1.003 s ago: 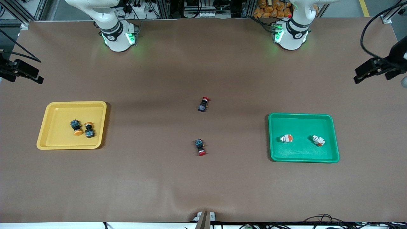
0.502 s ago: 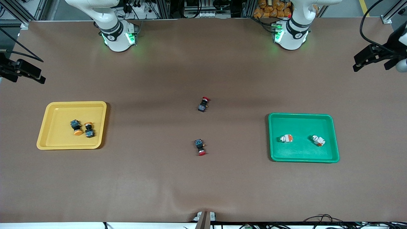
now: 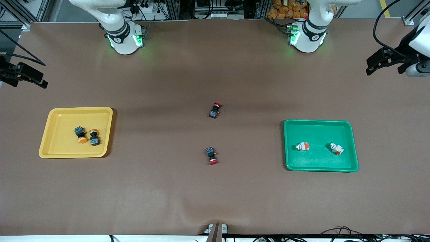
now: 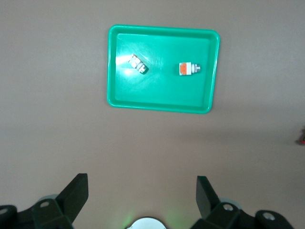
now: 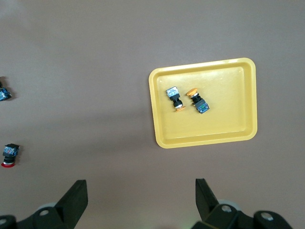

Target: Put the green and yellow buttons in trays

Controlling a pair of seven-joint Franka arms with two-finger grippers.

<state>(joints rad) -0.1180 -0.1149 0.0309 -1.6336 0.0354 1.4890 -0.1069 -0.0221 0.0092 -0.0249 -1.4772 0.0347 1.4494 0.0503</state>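
Black fingers (image 4: 76,195) of the left gripper (image 4: 142,198) are seen spread wide, nothing held between them; the gripper (image 3: 383,62) is held up over the table edge at the left arm's end. Right gripper (image 5: 138,200) is likewise spread wide and empty, fingers (image 5: 76,198) well apart, up over the table edge at the right arm's end (image 3: 23,75).

Green tray (image 3: 319,129) is seen on the table toward the left arm's end. Two whitish buttons with orange blocks are lying in it, apart from each other: one (image 3: 302,146) toward the table's middle, the other (image 3: 336,148) toward the tray's outer rim. Same pair is seen from the left wrist (image 4: 189,68) (image 4: 137,63).

Yellow tray (image 3: 60,116) is placed toward the right arm's end. Two orange-capped buttons on dark bodies (image 3: 80,134) (image 3: 94,137) are lying in it side by side, just about touching.

Brown table mat (image 3: 215,195) is seen under everything. Two red-capped black buttons are left on it between the trays, well apart: one (image 3: 215,110) farther from the front camera, one (image 3: 211,156) nearer.
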